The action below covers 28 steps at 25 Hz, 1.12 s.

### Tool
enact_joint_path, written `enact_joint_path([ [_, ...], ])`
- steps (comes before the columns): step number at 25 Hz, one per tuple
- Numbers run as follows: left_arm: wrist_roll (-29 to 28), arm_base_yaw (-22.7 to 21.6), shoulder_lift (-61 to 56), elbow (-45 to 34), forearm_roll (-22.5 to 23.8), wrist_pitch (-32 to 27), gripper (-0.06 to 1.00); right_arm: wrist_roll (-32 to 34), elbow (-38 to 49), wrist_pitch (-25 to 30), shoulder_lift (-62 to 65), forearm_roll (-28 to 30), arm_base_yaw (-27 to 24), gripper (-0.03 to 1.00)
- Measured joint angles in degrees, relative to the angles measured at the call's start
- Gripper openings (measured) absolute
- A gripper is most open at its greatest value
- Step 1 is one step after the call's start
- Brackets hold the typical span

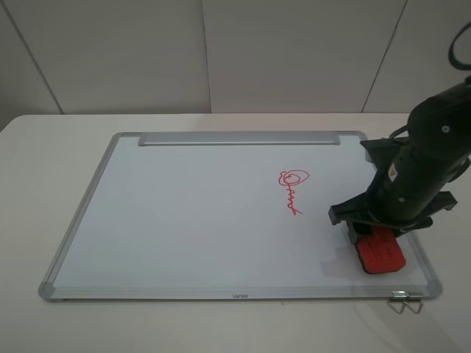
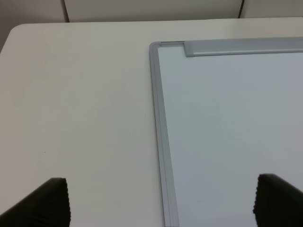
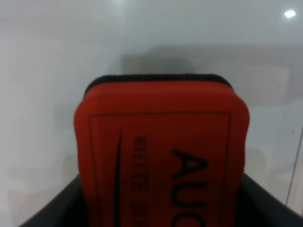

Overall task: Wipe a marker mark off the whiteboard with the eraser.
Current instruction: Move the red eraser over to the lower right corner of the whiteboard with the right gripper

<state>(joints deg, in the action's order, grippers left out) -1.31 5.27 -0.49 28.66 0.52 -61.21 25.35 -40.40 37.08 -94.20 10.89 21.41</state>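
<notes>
The whiteboard [image 1: 184,213] lies flat on the table, its grey tray strip [image 1: 239,138] along the far edge. The red eraser [image 1: 382,251] rests on the board near its front right corner, with my right gripper [image 1: 372,234] shut on it from above. In the right wrist view the eraser [image 3: 161,151] fills the frame, black lettering on top, dark felt edge against the board [image 3: 47,71]. No fist-shaped marker mark shows in any view; the board right of the scribble is hidden by my right arm. My left gripper [image 2: 161,203] is open off to the left of the board.
A narrow red looped scribble with a zigzag tail [image 1: 289,191] sits right of the board's middle. A small metal clip [image 1: 405,300] hangs off the front right frame. Bare pale table [image 1: 44,162] surrounds the board, and a white wall stands behind.
</notes>
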Motion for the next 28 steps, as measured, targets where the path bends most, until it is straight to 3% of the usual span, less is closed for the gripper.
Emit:
enact_joint_path([
  [6, 0.0, 0.0, 0.0, 0.0, 0.0, 0.0, 0.77, 0.0, 0.66, -2.25, -1.4, 0.47, -2.4, 0.5],
  [20, 0.0, 0.0, 0.0, 0.0, 0.0, 0.0, 0.77, 0.0, 0.66, -2.48, -3.13, 0.23, -2.56, 0.5],
  [24, 0.0, 0.0, 0.0, 0.0, 0.0, 0.0, 0.77, -0.12, 0.66, -3.46, -3.13, 0.23, -2.56, 0.59],
  [28, 0.0, 0.0, 0.0, 0.0, 0.0, 0.0, 0.77, -0.91, 0.66, -3.94, -2.33, 0.23, -2.56, 0.62],
])
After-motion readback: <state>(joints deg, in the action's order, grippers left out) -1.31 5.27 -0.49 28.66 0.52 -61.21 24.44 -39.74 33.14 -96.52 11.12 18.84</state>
